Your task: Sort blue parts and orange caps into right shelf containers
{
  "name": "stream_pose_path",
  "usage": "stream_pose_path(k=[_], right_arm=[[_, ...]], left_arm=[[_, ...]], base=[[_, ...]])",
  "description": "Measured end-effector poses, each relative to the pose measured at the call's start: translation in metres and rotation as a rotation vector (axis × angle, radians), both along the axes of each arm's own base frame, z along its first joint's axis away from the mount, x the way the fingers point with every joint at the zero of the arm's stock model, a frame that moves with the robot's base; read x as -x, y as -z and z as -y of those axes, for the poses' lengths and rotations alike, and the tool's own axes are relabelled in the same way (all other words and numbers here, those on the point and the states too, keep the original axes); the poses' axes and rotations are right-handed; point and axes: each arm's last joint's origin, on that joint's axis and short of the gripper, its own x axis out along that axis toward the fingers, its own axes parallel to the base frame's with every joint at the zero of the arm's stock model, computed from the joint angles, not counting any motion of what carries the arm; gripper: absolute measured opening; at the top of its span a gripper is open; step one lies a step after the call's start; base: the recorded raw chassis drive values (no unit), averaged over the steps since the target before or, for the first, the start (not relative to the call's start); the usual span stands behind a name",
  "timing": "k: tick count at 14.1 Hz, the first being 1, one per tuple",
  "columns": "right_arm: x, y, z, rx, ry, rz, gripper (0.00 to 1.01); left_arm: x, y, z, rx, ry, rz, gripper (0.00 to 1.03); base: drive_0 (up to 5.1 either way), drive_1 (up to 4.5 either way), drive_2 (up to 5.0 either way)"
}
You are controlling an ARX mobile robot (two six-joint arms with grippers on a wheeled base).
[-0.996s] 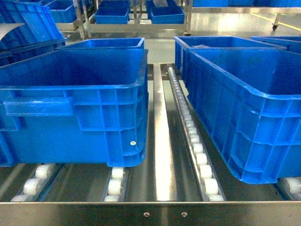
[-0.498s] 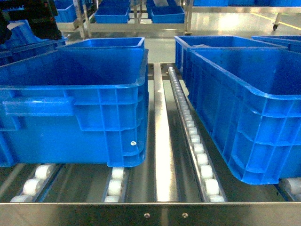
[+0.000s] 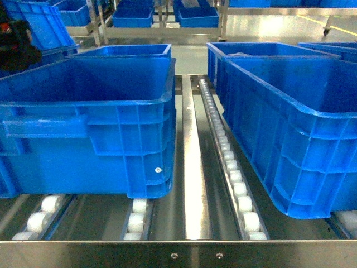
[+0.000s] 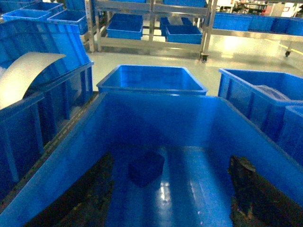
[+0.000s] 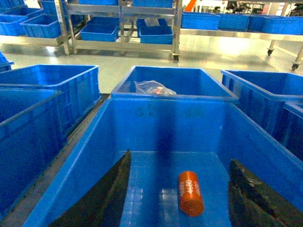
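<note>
In the head view two large blue crates stand at the front of the shelf (image 3: 192, 184), the left crate (image 3: 89, 134) and the right crate (image 3: 290, 139), with one shiny rail and one row of white rollers (image 3: 231, 167) between them; behind each of them there is one more crate. A dark part of the left arm (image 3: 17, 44) shows at the top left edge. The left wrist camera looks down into the left crate, where one blue part (image 4: 147, 168) lies on the bottom near the middle; the left gripper (image 4: 173, 198) has its two dark fingers spread wide apart and holds nothing. The right wrist camera looks into the right crate, where one orange cylinder (image 5: 190, 193) lies on its side on the bottom; the right gripper (image 5: 177, 198) is also spread wide and holds nothing. In the crate behind it lies one clear plastic bag (image 5: 150, 87).
</note>
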Motion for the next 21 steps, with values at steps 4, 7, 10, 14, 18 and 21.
stream_pose_path(k=[4, 7, 10, 14, 18, 21], right_arm=[[0.062, 0.023, 0.0, -0.006, 0.003, -0.013, 0.01], [0.093, 0.032, 0.0, -0.007, 0.002, -0.015, 0.01], [0.121, 0.039, 0.0, -0.007, 0.003, -0.018, 0.01], [0.142, 0.051, 0.0, -0.01, 0.003, -0.022, 0.01], [0.155, 0.046, 0.0, -0.01, 0.003, -0.003, 0.01], [0.163, 0.043, 0.0, -0.01, 0.003, 0.004, 0.01]], left_arm=[[0.061, 0.02, -0.016, -0.018, 0.007, -0.007, 0.08], [0.093, 0.028, -0.023, -0.02, -0.009, -0.008, 0.02], [0.121, 0.035, -0.023, -0.02, -0.005, 0.006, 0.02], [0.143, 0.043, -0.023, -0.021, -0.004, -0.005, 0.02], [0.157, 0.041, -0.023, -0.021, -0.005, -0.001, 0.02], [0.165, 0.038, -0.023, -0.021, -0.005, 0.009, 0.02]], base=[[0.0, 0.0, 0.0], [0.0, 0.0, 0.0], [0.0, 0.0, 0.0], [0.0, 0.0, 0.0], [0.0, 0.0, 0.0], [0.0, 0.0, 0.0]])
